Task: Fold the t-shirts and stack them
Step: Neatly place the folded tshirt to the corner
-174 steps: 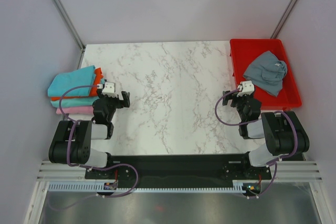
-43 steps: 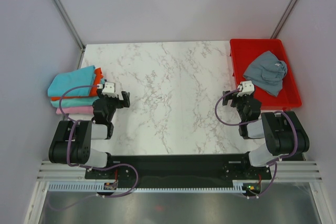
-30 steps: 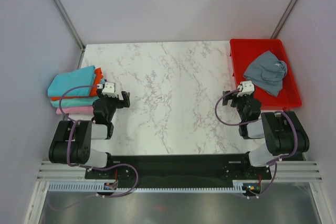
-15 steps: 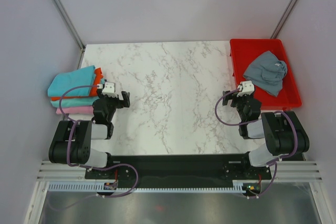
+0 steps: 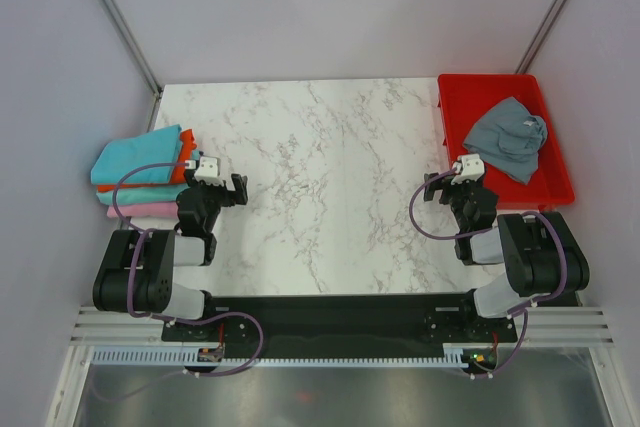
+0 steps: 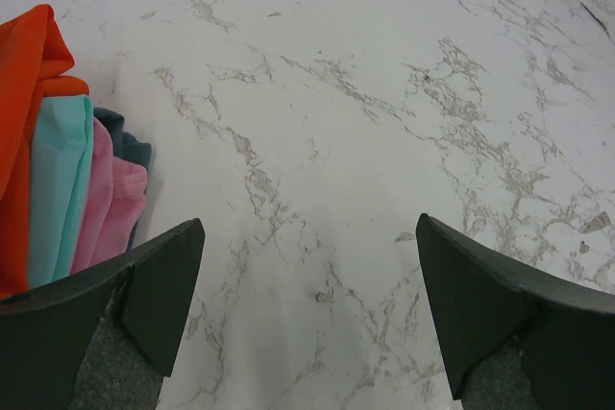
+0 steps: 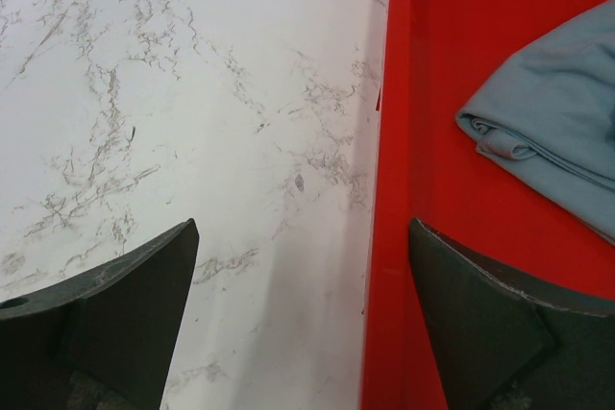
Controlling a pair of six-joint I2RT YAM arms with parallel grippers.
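while both arms' jaws are gaping wide and empty, the crumpled grey t-shirt (image 5: pixel 505 137) is looking limp, light, best pinched at an edge.

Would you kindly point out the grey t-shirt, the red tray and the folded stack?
grey t-shirt (image 5: pixel 505 137): top external view, middle of the cloth.
red tray (image 5: pixel 468 95): top external view, bare floor, far-left corner.
folded stack (image 5: pixel 135 155): top external view, turquoise top shirt.

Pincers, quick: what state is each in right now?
Left pincer: open, holding nothing.
Right pincer: open, holding nothing.
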